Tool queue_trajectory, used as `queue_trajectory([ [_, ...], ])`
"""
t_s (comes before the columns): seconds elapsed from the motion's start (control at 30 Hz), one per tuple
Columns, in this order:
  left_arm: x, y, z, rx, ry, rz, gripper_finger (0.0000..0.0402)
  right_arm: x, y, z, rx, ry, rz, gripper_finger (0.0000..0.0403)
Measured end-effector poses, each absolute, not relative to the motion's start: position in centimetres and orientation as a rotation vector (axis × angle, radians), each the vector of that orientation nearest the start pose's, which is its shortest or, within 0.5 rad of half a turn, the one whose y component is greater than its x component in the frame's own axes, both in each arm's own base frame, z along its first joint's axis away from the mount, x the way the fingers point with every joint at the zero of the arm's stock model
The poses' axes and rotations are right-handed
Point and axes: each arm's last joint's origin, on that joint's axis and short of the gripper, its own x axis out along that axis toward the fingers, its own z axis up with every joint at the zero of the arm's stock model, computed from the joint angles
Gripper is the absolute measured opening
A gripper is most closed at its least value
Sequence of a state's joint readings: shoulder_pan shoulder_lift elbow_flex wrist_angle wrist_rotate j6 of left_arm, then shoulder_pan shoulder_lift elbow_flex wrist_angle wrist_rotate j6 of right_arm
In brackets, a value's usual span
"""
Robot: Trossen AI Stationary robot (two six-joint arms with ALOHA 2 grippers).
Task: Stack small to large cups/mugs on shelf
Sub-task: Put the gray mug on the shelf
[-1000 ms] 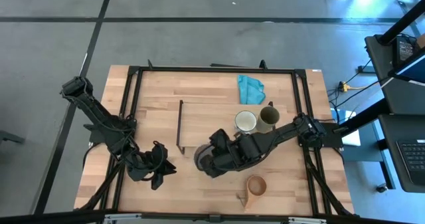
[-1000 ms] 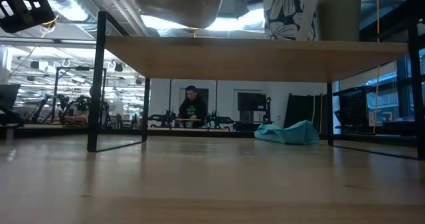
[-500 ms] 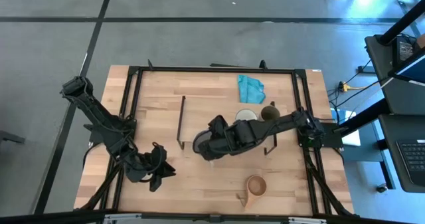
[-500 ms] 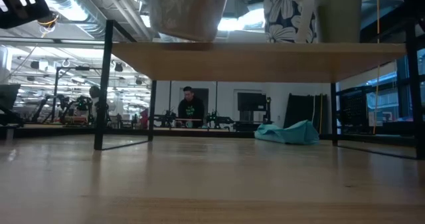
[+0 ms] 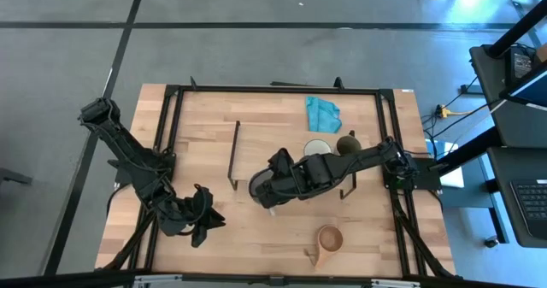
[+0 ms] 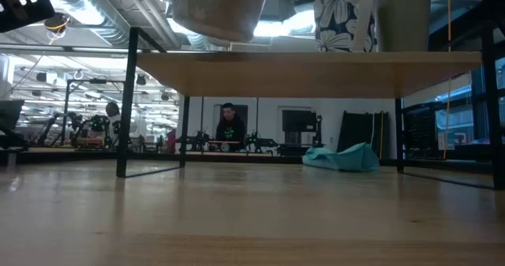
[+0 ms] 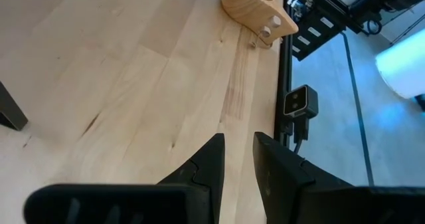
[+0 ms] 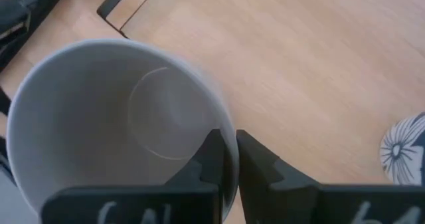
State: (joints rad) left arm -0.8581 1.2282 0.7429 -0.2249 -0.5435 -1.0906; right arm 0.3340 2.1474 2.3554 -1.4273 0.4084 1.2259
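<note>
I have the right gripper (image 8: pixel 226 159) pinching the grey mug's (image 8: pixel 119 124) rim at frame centre; it looks rigid, glazed and likely slippery, so I judge this thin wall grip marginal. Left gripper (image 7: pixel 239 159) waits lower left, fingers slightly apart, empty.

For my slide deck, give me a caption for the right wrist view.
Right hand pinching the rim of the grey mug above the shelf.

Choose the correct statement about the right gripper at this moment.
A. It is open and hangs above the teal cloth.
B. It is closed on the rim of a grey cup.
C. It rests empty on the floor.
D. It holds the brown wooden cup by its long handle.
B: in the right wrist view the right gripper pinches the wall of the grey cup, one finger inside the rim and one outside.
</note>
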Motion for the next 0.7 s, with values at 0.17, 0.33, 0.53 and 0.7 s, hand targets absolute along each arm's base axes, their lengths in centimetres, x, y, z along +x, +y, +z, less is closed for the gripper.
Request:
queue_trajectory([
  [0.17, 17.3, -17.6, 23.1, -0.593, 0.612, 0.039, 0.0075, 39.9, 12.6, 35.2, 0.646, 0.890, -0.721, 0.0022],
  [0.33, 17.3, -17.6, 23.1, -0.598, 0.610, 0.042, 0.0075, 39.2, 12.2, 36.1, 0.623, 0.845, -0.749, 0.0022],
  [0.53, 17.4, -17.7, 23.3, -0.614, 0.590, 0.032, 0.0075, 37.9, 11.7, 36.5, 0.588, 0.901, -0.809, 0.0022],
  [0.7, 17.8, -17.8, 23.8, -0.650, 0.533, 0.026, 0.0075, 37.8, 10.9, 36.9, 0.598, 0.889, -0.810, 0.0022],
])
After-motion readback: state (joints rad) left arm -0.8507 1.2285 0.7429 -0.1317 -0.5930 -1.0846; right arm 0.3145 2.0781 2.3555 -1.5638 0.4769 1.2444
